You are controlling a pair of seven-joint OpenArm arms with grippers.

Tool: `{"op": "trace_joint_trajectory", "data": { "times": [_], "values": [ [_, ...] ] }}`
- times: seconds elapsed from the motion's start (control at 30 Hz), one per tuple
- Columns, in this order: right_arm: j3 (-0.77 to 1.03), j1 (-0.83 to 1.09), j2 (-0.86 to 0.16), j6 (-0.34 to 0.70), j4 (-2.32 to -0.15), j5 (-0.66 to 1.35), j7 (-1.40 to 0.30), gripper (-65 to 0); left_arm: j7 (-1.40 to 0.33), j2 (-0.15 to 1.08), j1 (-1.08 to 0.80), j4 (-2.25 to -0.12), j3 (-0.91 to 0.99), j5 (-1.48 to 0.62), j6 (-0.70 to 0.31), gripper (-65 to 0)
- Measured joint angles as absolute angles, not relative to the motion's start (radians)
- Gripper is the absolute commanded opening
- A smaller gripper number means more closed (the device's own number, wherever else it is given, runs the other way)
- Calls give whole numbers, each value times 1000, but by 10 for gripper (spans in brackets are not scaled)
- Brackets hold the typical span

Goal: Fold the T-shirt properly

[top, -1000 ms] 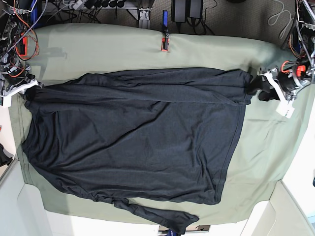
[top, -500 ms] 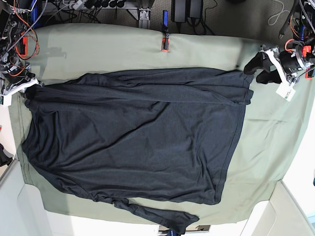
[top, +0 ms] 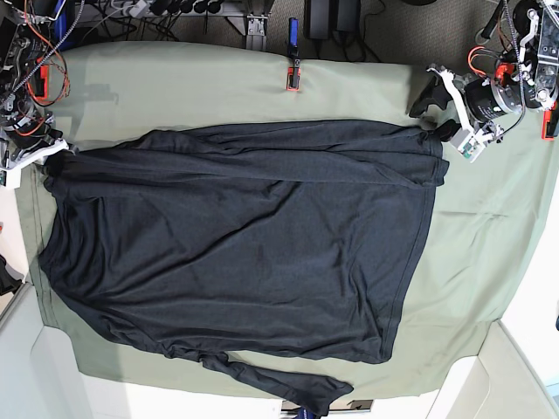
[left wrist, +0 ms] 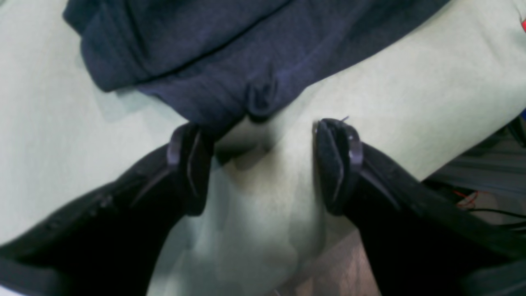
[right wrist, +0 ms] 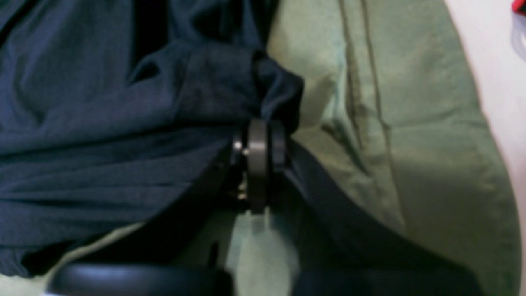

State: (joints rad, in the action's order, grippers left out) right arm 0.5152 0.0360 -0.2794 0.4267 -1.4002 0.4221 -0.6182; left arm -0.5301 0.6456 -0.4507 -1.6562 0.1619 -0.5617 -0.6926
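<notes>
Presently, the T-shirt (top: 236,244) is found spread flat across the olive-green cloth sheet (top: 472,253) that covers the table, with 1 long sleeve trailing toward the near edge in the base view.

The right gripper (right wrist: 257,123) is seen fully closed on a bunched corner of the T-shirt (right wrist: 123,123), at the left side of the base view (top: 48,155); the fabric is gathered into folds directly above the clamped fingertips.

The left gripper (left wrist: 263,152) is seen with its jaws spread wide and nothing held between them. It is positioned at the opposite corner of the garment (top: 437,109), on the right of the base view. In the left wrist view, the hemmed edge of the T-shirt (left wrist: 213,61) lies just beyond the 2 fingertips (left wrist: 335,156), with bare green cloth (left wrist: 411,102) visible between them.
</notes>
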Motion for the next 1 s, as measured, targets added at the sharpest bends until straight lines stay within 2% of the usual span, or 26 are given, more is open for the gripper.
{"op": "trace_joint_trajectory", "data": {
  "times": [0.27, 0.6, 0.63, 0.67, 0.77, 0.8, 1.0],
  "values": [
    [515, 36, -280, 427, -1400, 422, -626, -650, -547, 648, -370, -1656, 162, -561, -662, -236],
    [515, 36, -280, 427, -1400, 422, -641, -650, -544, 639, -368, -1656, 162, -558, -659, -242],
    [515, 36, -280, 427, -1400, 422, -641, -650, -544, 632, -368, -1656, 162, -558, -659, -266],
    [515, 36, -280, 427, -1400, 422, -641, -650, -540, 626, -368, -1656, 162, -558, -659, -315],
    [515, 36, -280, 427, -1400, 422, -641, -650, -537, 608, -368, -1656, 162, -549, -659, -588],
    [515, 36, -280, 427, -1400, 422, -641, -650, -537, 598, -368, -1656, 162, -543, -658, -650],
    [515, 36, -280, 430, -1400, 422, -641, -650, -546, 583, -368, -1660, 184, -545, -684, -650]
  ]
}}
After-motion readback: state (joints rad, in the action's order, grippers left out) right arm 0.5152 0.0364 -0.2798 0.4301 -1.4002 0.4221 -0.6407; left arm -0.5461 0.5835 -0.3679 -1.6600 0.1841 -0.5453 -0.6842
